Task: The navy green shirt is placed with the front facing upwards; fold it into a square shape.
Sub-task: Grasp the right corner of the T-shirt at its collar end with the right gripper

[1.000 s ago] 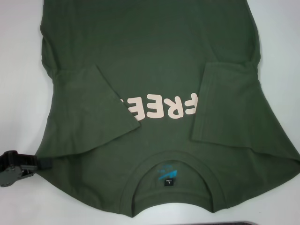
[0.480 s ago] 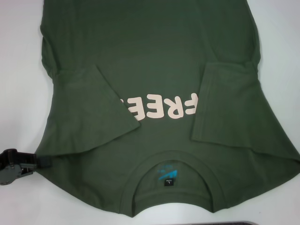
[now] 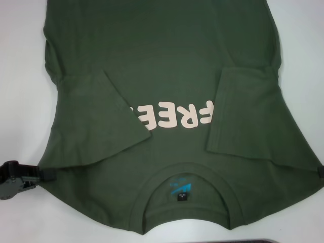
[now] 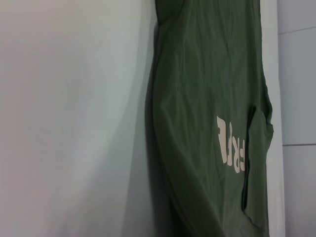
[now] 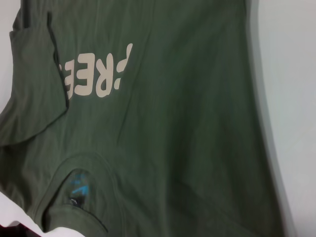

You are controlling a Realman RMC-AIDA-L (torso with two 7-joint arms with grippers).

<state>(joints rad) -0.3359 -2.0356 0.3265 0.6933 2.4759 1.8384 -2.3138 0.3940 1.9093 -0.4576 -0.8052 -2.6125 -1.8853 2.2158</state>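
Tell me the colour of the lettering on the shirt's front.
Pale pink lettering on the dark olive-green cotton T-shirt; the head view shows it best.

Even, bright, diffuse overhead light is seen across the head view, and no hard glare is thrown on the white table surface (image 3: 20, 61). Only soft, shallow shadows are cast along the folded sleeves of the dark olive-green cotton T-shirt (image 3: 167, 55). In the left wrist view a broad grey shadow is laid beside the cloth, and the near fabric is rendered soft and unfocused.
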